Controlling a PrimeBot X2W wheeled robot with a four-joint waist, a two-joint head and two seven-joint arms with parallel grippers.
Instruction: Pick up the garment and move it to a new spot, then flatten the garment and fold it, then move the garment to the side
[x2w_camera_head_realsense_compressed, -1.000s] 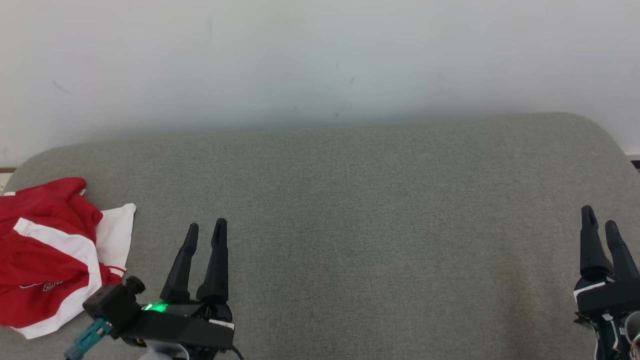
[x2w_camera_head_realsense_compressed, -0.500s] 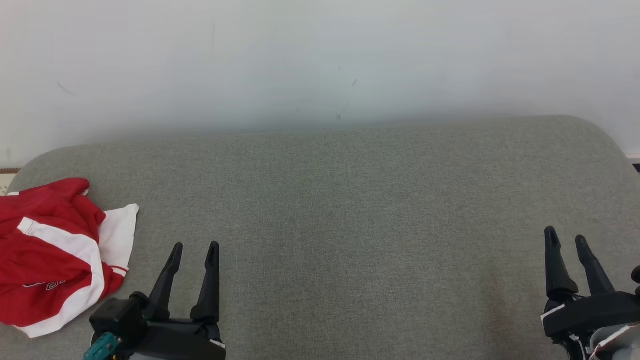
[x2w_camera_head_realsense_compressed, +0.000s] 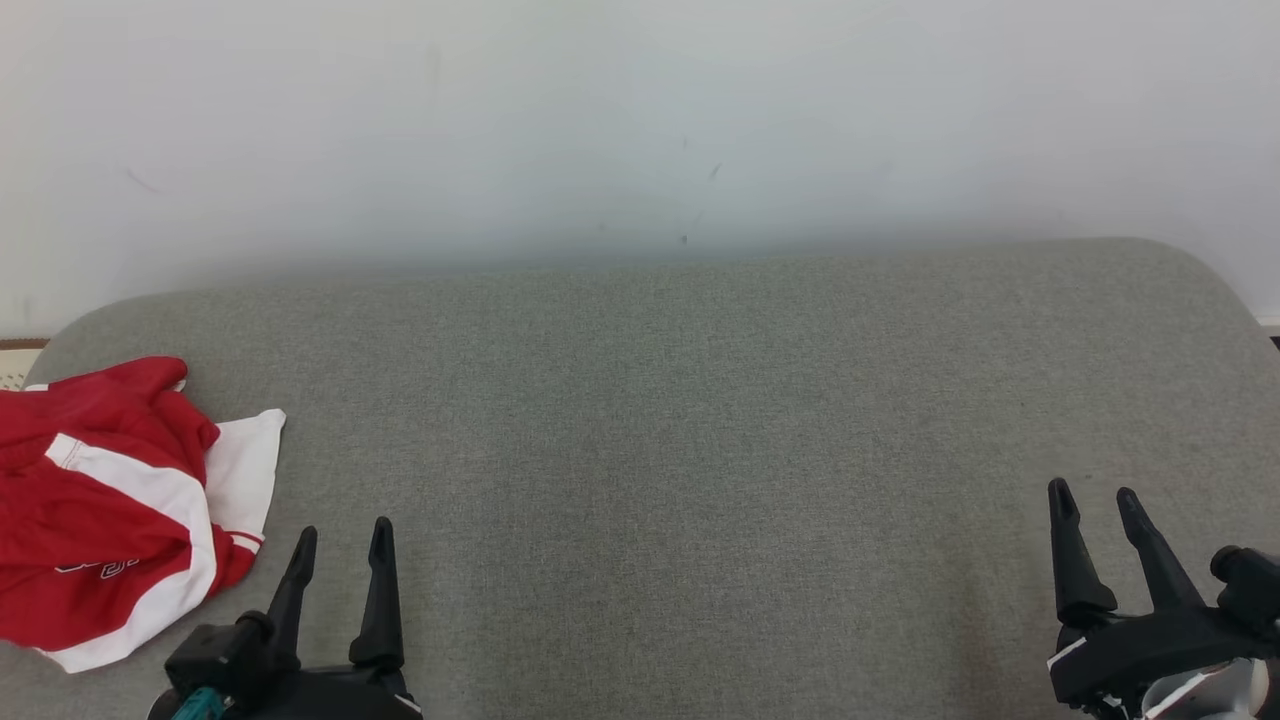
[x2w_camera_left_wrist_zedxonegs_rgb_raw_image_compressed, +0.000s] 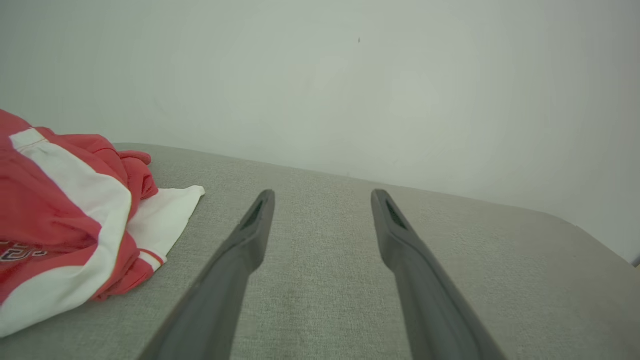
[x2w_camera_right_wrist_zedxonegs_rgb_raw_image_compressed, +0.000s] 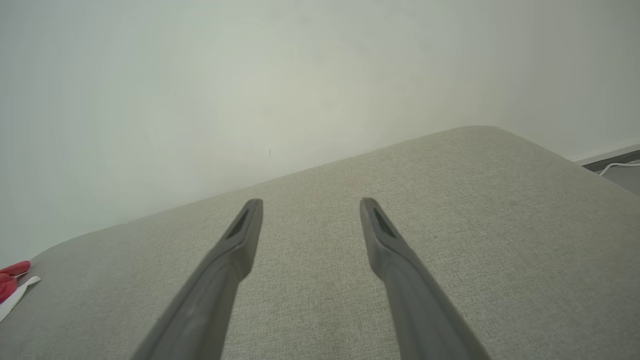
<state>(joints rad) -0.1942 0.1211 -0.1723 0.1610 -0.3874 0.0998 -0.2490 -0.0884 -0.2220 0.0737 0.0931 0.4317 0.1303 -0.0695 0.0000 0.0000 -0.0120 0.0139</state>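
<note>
A crumpled red and white garment (x2w_camera_head_realsense_compressed: 110, 510) lies at the left end of the grey cushion (x2w_camera_head_realsense_compressed: 680, 420), partly cut off by the frame's edge. The left wrist view shows the garment (x2w_camera_left_wrist_zedxonegs_rgb_raw_image_compressed: 65, 225) to the left of the fingers, and a scrap of the garment (x2w_camera_right_wrist_zedxonegs_rgb_raw_image_compressed: 12, 285) sits at the far left of the right wrist view. My left gripper (x2w_camera_head_realsense_compressed: 340, 535) is open, low at the front, just right of the garment and apart from it. At the front right, my right gripper (x2w_camera_head_realsense_compressed: 1093, 497) is open too, with nothing between its fingers.
A pale wall (x2w_camera_head_realsense_compressed: 640, 130) rises directly behind the cushion. The cushion's rounded corners fall away at the far left and far right (x2w_camera_head_realsense_compressed: 1215, 275). A strip of dark floor with a white cable (x2w_camera_right_wrist_zedxonegs_rgb_raw_image_compressed: 617, 167) lies beyond the right end.
Both grippers have drawn back toward the front edge, the right one also shifting left. The view has shifted slightly. The garment lies as before.
</note>
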